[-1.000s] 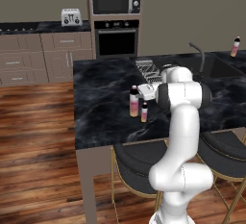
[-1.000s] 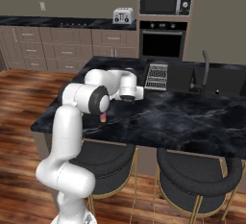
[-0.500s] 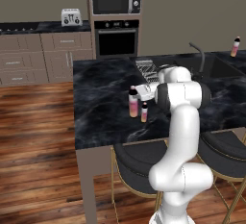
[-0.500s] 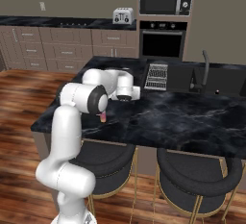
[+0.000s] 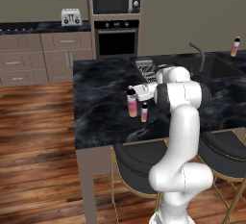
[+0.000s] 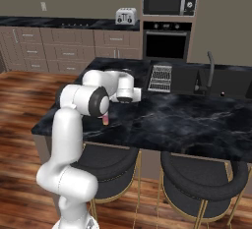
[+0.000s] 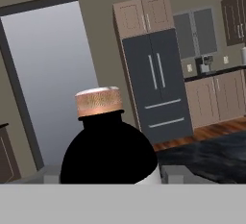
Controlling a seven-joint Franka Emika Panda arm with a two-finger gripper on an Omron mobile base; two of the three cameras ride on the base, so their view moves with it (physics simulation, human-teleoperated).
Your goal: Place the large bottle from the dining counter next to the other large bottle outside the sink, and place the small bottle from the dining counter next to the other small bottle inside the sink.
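Observation:
On the black marble dining counter (image 5: 98, 115) the large bottle (image 5: 131, 107), pink-orange with a dark neck and copper cap, stands upright. The small bottle (image 5: 144, 113) stands just to its right. My gripper (image 5: 133, 94) reaches in sideways at the large bottle's neck. In the hand view its dark shoulder and copper cap (image 7: 98, 102) sit between my fingers (image 7: 175, 173), which press against both sides. From the right base view my forearm hides the large bottle, and the small bottle (image 6: 105, 120) peeks out below it. Another bottle (image 5: 235, 46) stands beyond the sink (image 5: 225, 67).
A ribbed drain rack (image 5: 145, 68) and a curved dark faucet (image 5: 198, 55) lie behind my arm, beside the sink (image 6: 224, 81). Round black stools (image 6: 199, 176) stand under the counter's near edge. Oven, microwave and toaster (image 5: 70, 17) line the far wall.
The jaws have drawn in from wide open onto the large bottle's sides. Arm and large bottle have shifted a little to the left; the small bottle and base stand where they were.

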